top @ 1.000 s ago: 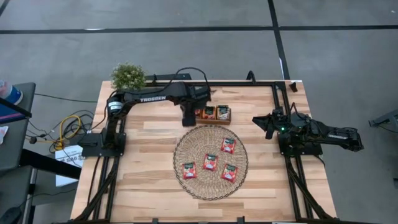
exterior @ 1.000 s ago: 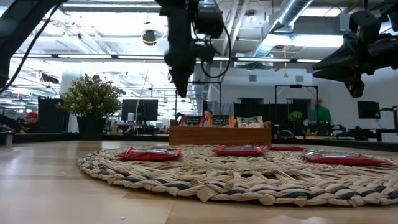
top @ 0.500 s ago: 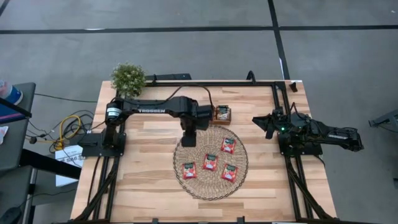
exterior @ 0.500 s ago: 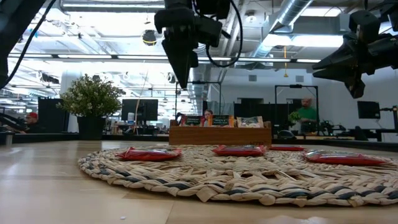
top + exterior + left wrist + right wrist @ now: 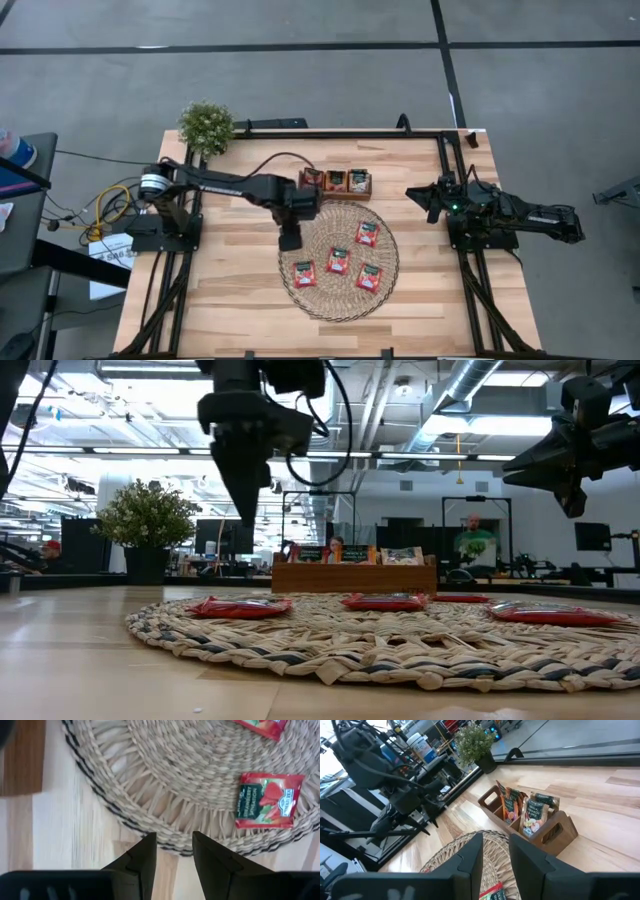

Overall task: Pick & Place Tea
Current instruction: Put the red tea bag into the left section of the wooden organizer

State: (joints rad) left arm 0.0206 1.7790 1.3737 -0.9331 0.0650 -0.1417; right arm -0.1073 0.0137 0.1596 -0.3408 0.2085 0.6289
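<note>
The left gripper (image 5: 290,241) hangs empty, fingers (image 5: 141,862) slightly apart, above the round woven mat's (image 5: 310,300) edge; four red tea sachets (image 5: 338,261) lie flat on that mat; others stand in the wooden tray (image 5: 338,182); the right gripper (image 5: 432,199), fingers slightly apart, waits over the surface's (image 5: 240,300) right side.

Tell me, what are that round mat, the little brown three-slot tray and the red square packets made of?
The round mat looks like woven straw or seagrass: pale braided strands, dark edge rings. The brown three-slot tray seems wood, matte with visible grain. The red square packets look like glossy printed foil or plastic, judging by their sheen.
</note>
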